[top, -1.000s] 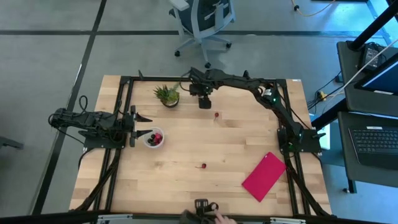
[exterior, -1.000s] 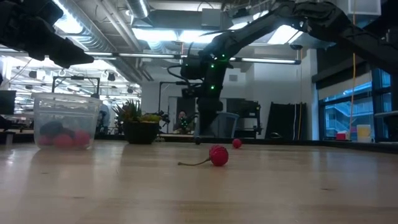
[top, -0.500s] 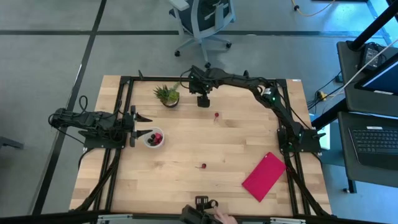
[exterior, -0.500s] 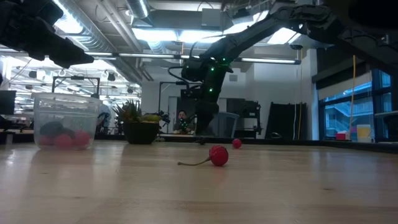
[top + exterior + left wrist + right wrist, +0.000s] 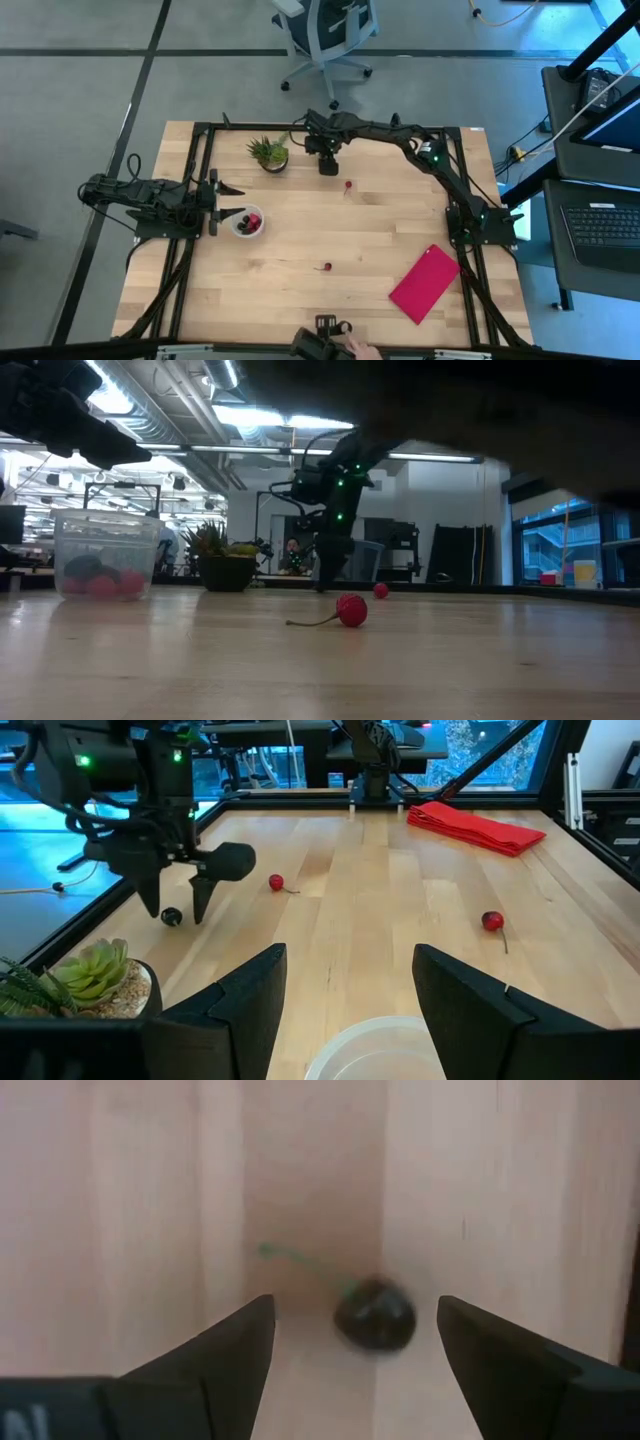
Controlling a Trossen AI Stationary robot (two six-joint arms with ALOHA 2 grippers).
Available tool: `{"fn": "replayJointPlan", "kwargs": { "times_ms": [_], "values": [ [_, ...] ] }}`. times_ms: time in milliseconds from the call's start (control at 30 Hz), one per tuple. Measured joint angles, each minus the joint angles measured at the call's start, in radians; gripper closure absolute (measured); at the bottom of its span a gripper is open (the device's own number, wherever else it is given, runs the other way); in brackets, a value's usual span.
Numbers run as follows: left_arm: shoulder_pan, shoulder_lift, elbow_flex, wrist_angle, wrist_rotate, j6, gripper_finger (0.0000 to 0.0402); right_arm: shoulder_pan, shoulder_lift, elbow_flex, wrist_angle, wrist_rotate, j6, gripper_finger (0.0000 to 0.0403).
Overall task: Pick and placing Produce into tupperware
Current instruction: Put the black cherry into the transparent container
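Note:
A dark maroon piece of produce point(image 5: 375, 1318) with a green stem lies on the wood near the table's far edge. My right gripper point(image 5: 355, 1310) points down over it, open, one finger on each side; the left wrist view shows that gripper point(image 5: 182, 910) low above the same berry point(image 5: 171, 916). Two red berries point(image 5: 347, 185) point(image 5: 327, 267) lie loose on the table. The tupperware point(image 5: 247, 222) stands at the left with several berries inside. My left gripper point(image 5: 225, 200) waits open just beside it.
A green spiky potted plant point(image 5: 269, 152) stands at the far left, close to my right gripper. A flat pink-red piece point(image 5: 425, 283) lies at the near right. Black frame rails point(image 5: 200, 140) edge the table. Bare wood lies between the two red berries.
My right gripper has sunk a little toward the table over the dark berry, staying open. The berries and the tupperware have kept their places.

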Motion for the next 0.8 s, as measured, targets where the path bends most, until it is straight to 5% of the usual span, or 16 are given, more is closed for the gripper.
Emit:
{"fn": "replayJointPlan", "kwargs": {
  "times_ms": [367, 800],
  "values": [
    [0.0, 0.0, 0.0, 0.0, -0.001, 0.0, 0.019, -0.002, 0.015, 0.005, -0.002, -0.018, 0.013, 0.0139],
    [0.0, 0.0, 0.0, 0.001, -0.002, 0.001, 0.019, 0.0, 0.017, 0.003, -0.016, -0.028, 0.011, 0.0279]
  ]
}}
